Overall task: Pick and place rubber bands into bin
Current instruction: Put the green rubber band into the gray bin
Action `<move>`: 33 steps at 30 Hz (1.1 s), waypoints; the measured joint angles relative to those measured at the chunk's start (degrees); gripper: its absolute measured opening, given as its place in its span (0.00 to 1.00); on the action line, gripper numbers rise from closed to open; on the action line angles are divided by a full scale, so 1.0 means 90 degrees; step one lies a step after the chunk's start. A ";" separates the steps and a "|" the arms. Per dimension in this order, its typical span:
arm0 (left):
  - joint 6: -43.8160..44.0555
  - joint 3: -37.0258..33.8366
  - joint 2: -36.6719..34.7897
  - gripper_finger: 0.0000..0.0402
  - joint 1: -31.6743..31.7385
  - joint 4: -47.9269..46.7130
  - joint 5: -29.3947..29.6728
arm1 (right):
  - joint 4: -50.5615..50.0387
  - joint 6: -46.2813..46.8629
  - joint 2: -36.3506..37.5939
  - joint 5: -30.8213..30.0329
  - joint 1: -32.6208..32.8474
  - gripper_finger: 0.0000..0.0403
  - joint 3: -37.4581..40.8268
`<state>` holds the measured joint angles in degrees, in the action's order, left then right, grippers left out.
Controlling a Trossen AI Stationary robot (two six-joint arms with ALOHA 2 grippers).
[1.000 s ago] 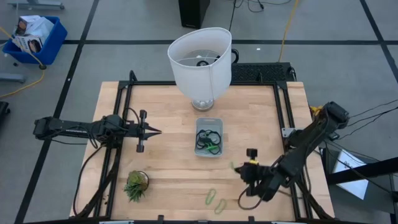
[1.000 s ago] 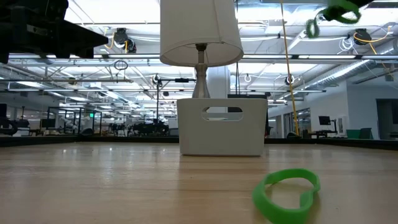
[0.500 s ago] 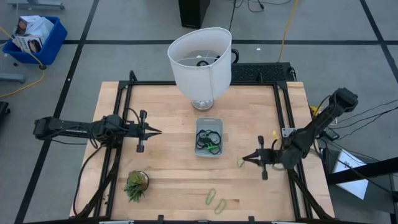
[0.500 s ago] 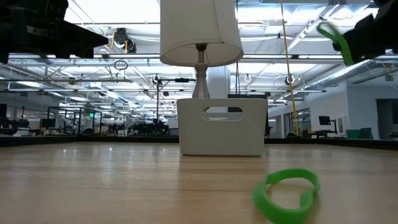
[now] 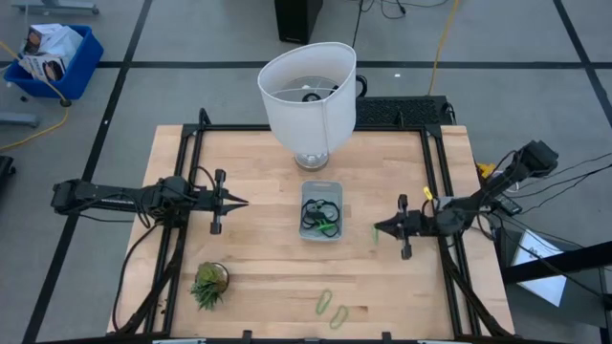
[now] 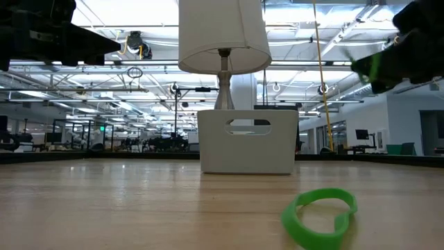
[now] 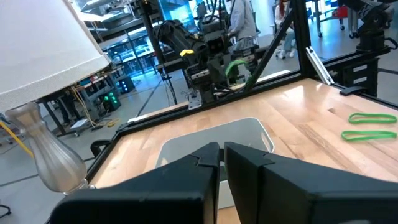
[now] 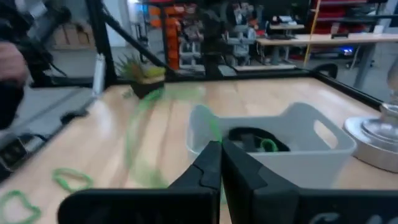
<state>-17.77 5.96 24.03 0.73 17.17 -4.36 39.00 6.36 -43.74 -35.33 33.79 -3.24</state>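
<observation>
The right hand (image 5: 379,227) is pinching a green band (image 5: 374,233) shut in its tips, up off the worktop (image 5: 258,172). The bin (image 5: 321,186) is lying just beside it, toward the middle, with its long side running to the lamp (image 5: 306,91). The right hand is nearer the bin. The left hand (image 5: 239,202) is waiting on the other side, almost shut and holding nothing. I am counting one bin, one held band, and two loose green bands (image 5: 332,308) near the front edge. Dark and green bands are tangled in the bin, too many to count.
</observation>
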 joint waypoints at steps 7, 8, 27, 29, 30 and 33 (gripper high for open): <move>-0.0014 0.0000 0.0002 0.08 0.0000 0.0002 0.0153 | -0.0086 -0.0404 -0.0511 0.1627 -0.1359 0.00 -0.0776; -0.0012 0.0001 0.0000 0.08 0.0000 0.0002 0.0188 | -0.0174 -0.0446 -0.0672 0.1892 -0.1541 0.00 -0.0955; -0.0009 0.0002 0.0001 0.08 0.0000 -0.0080 0.0214 | -0.3539 -0.0589 -0.4440 0.3462 -0.3316 0.00 -0.4596; -0.0009 0.0002 0.0002 0.08 0.0000 -0.0080 0.0216 | -0.3716 -0.0593 -0.4617 0.3543 -0.3379 0.00 -0.4721; -0.0009 0.0002 0.0000 0.08 0.0000 -0.0080 0.0216 | -0.3744 -0.0593 -0.4700 0.3639 -0.3404 0.00 -0.4768; -0.0009 0.0002 0.0000 0.08 0.0000 -0.0080 0.0216 | -0.3702 -0.0578 -0.4811 0.3784 -0.3459 0.00 -0.4804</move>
<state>-17.85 5.98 24.04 0.73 16.45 -2.42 5.69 1.15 -87.03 -1.28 2.66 -46.48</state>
